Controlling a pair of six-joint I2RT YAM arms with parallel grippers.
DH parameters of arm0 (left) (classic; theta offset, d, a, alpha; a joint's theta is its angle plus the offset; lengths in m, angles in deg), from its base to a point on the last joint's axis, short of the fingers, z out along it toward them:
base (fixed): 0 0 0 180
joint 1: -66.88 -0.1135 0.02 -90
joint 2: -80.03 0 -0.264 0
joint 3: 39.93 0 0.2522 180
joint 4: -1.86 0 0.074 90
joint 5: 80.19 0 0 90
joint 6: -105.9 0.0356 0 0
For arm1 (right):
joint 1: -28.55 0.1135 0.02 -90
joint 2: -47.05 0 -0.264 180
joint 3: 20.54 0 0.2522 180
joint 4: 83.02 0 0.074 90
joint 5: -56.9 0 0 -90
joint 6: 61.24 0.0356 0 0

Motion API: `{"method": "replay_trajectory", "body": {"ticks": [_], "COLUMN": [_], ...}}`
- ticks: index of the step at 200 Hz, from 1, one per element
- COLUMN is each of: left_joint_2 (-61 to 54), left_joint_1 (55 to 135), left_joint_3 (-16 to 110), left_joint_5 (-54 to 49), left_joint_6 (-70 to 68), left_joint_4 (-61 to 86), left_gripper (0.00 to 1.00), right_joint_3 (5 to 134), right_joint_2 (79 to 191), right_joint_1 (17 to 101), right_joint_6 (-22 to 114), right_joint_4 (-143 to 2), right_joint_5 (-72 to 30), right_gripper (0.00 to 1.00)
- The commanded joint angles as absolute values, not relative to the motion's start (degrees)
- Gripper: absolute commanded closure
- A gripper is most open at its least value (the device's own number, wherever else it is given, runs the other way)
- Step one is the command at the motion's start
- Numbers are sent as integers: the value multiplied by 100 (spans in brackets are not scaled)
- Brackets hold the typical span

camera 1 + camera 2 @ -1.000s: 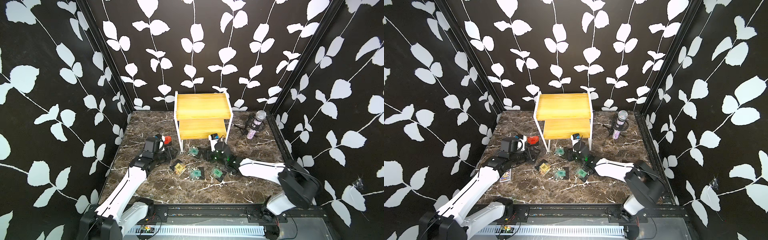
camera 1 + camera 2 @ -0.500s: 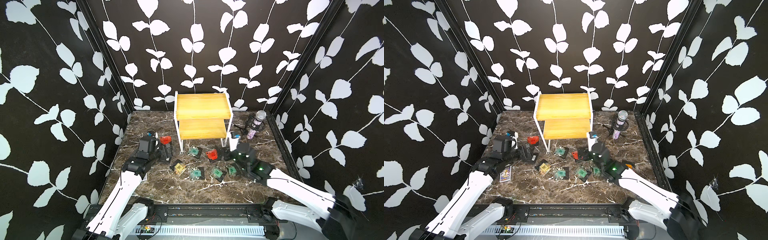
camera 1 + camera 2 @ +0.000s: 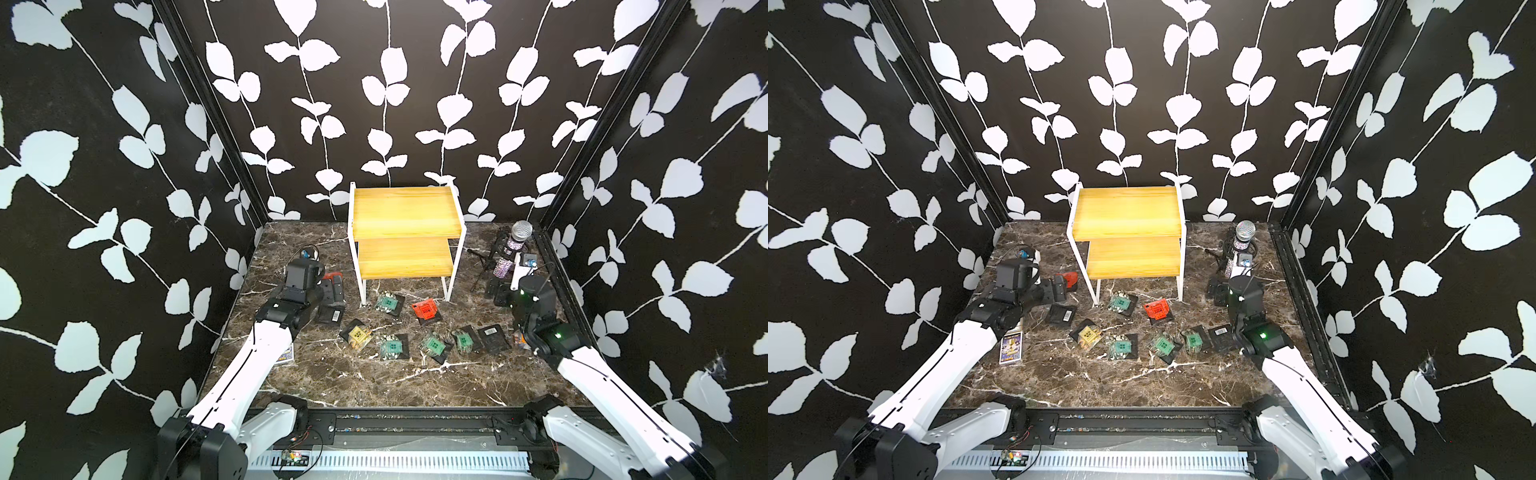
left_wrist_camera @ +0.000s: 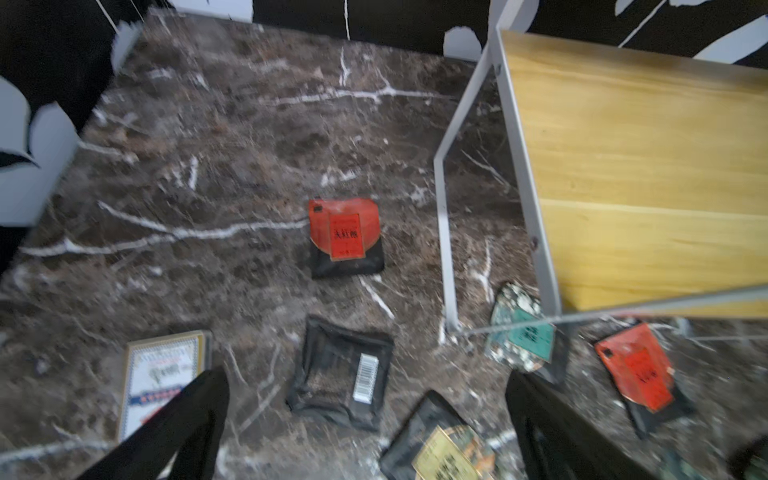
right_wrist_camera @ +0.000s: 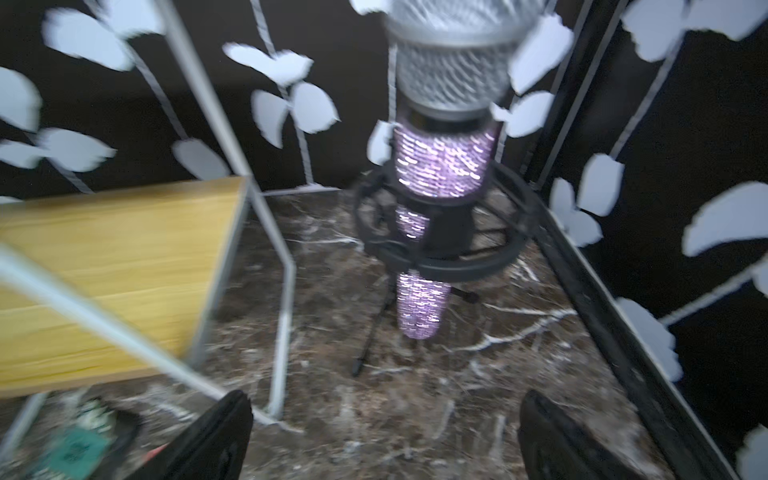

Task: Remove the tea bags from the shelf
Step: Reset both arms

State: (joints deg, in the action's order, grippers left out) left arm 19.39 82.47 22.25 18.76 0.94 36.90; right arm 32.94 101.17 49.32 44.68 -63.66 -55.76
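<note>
Top views: dark brown white-veined marble tabletop (image 3: 332,382), boxed by black walls with white leaf print (image 3: 124,124). Two-tier yellow-board, white-framed shelf (image 3: 405,212) far centre. Small black square tea bags (image 3: 428,308) scattered on the marble just near of its legs. Bare marble along near edge. Left gripper (image 3: 333,289) left of shelf; right gripper (image 3: 498,293) right, beside silver-headed purple glitter microphone (image 3: 515,241).
Left wrist: jaws spread, grasping nothing, over a barcoded tea bag (image 4: 345,374).
Right wrist: blurred; jaws spread, grasping nothing.
</note>
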Motion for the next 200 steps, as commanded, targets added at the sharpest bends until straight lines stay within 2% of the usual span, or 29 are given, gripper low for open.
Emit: {"method": "replay_trajectory", "body": {"ticks": [1, 27, 93, 129, 200], "left_joint_2": [1998, 1826, 970, 471, -604], "left_joint_1": [8217, 8138, 7353, 7193, 7118], "left_joint_3": [1789, 1385, 994, 482, -258], "left_joint_5": [2443, 2807, 2547, 2422, 1979], "left_joint_6": [871, 1478, 1645, 1799, 2152], "left_joint_4": [2565, 1677, 658, -569, -3197], "left_gripper": [1, 1, 1, 1, 1], "right_joint_3": [3243, 3021, 2446, 1718, 1010], "right_joint_2": [10536, 10928, 11772, 12009, 12696], "right_joint_1": [4832, 4708, 4476, 4171, 4010], "right_joint_6": [4280, 4047, 3223, 3325, 2576], "right_joint_4": [-6875, -7621, -8928, -10242, -12414], "right_joint_5": [-6326, -6835, -7799, -7410, -6415], "right_gripper": [1, 0, 1, 0, 1]}}
